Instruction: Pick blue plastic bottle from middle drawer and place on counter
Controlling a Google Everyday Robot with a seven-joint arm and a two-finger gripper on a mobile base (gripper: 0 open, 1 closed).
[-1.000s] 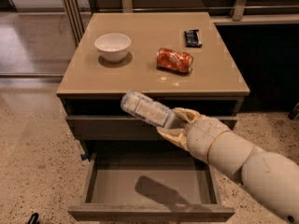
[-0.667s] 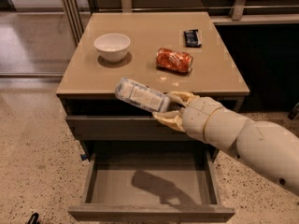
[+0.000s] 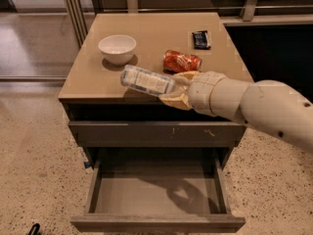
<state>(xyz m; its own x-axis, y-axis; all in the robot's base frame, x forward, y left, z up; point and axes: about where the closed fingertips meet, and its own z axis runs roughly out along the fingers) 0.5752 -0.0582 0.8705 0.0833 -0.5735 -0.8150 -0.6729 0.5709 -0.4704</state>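
My gripper (image 3: pixel 177 89) is shut on the blue plastic bottle (image 3: pixel 146 81), a clear pale bottle with a whitish label. I hold it nearly level, just above the front edge of the counter (image 3: pixel 98 75), with its free end pointing left toward the bowl. The arm comes in from the right. The middle drawer (image 3: pixel 159 194) stands pulled open below, and its grey floor is bare apart from the arm's shadow.
On the counter are a white bowl (image 3: pixel 117 49) at the left, a crushed orange-red can (image 3: pixel 181 61) just behind my gripper, and a small dark packet (image 3: pixel 201 39) at the back right. A shut grey drawer front with scuffs (image 3: pixel 156 132) sits above the open drawer.
My gripper has carried the bottle up and back, from in front of the top drawer to the level of the counter's front edge. The bottle has tipped closer to level.
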